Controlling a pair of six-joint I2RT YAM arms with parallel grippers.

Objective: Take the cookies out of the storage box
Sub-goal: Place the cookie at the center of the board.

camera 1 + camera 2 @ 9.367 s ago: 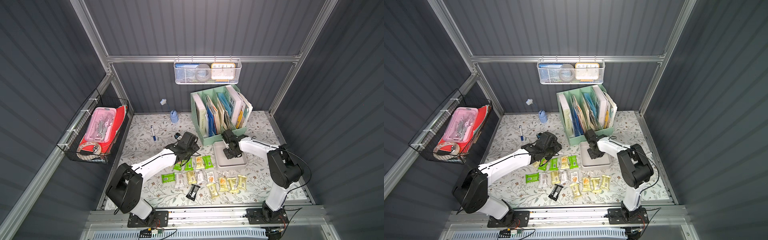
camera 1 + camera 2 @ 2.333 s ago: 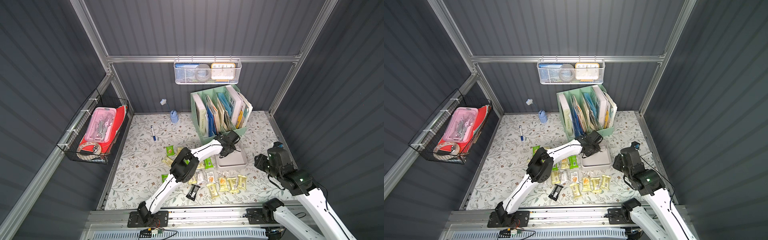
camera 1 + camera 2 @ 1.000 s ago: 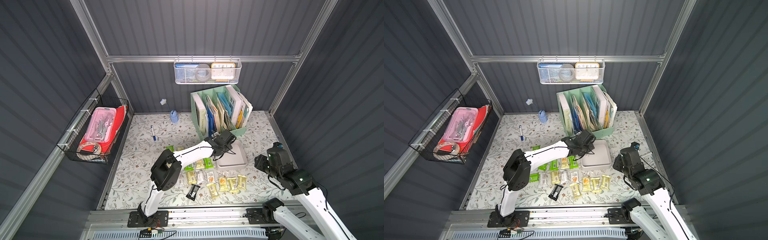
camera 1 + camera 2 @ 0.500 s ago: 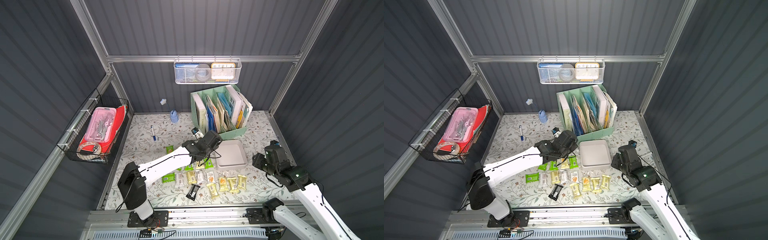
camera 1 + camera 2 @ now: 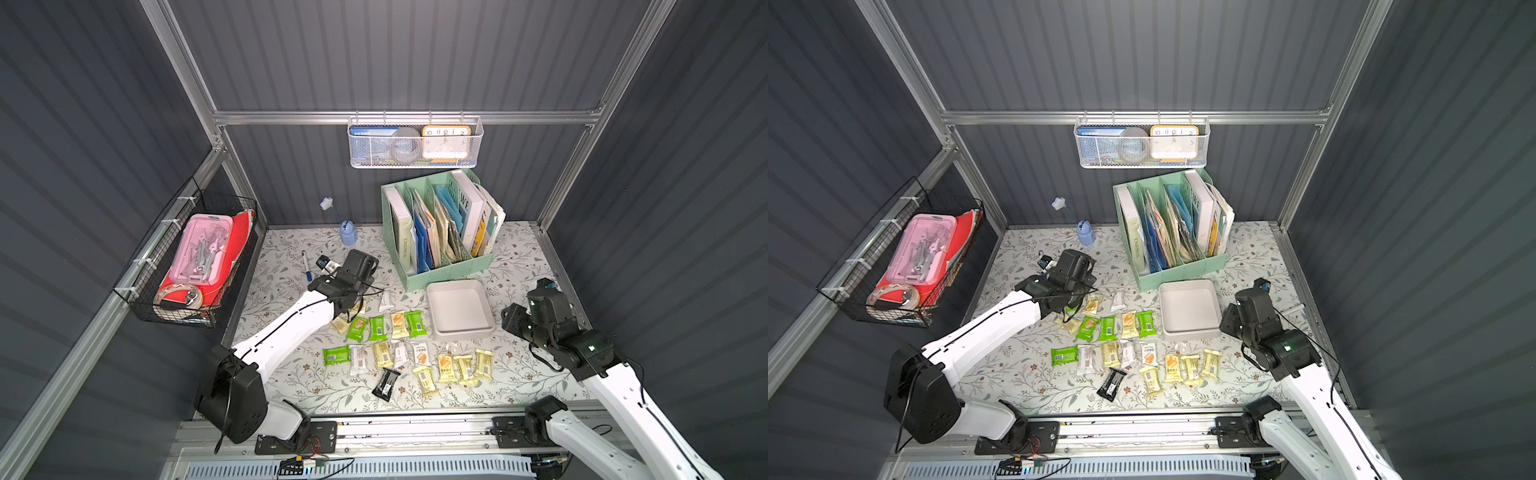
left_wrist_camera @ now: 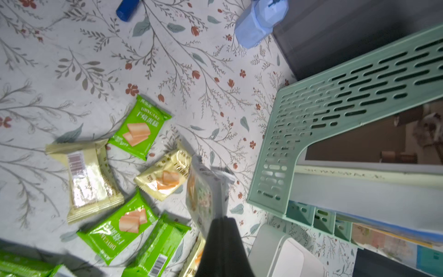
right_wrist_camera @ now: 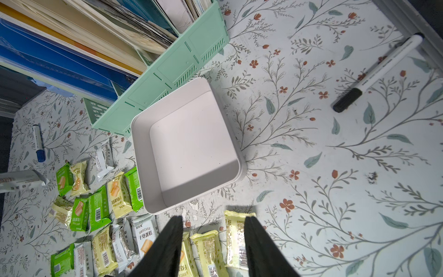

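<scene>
The storage box (image 5: 461,330) is a shallow light-grey tray in front of the organiser, and nothing lies in it (image 7: 139,153). Many cookies (image 5: 414,323) in green, pale yellow and silver, plus one black packet (image 5: 385,384), lie in rows on the floral table left of the box and in front of it. My left gripper (image 6: 221,217) is shut on the edge of a whitish-silver cookie packet (image 6: 203,194), held above the left end of the back row (image 5: 351,305). My right gripper (image 7: 213,218) stands open above bare table just right of the box, holding nothing.
A tall mint-green file organiser (image 5: 440,232) full of books stands right behind the box. A white marker (image 7: 378,72) lies near the right wall. A blue pen (image 5: 306,266) and a blue bottle (image 5: 348,235) sit at the back left. A mesh basket (image 5: 415,141) hangs on the back wall.
My left arm has swung left, away from the box's left edge, carrying the silver packet over the back row of cookies. The right arm has risen and moved away from the box.
</scene>
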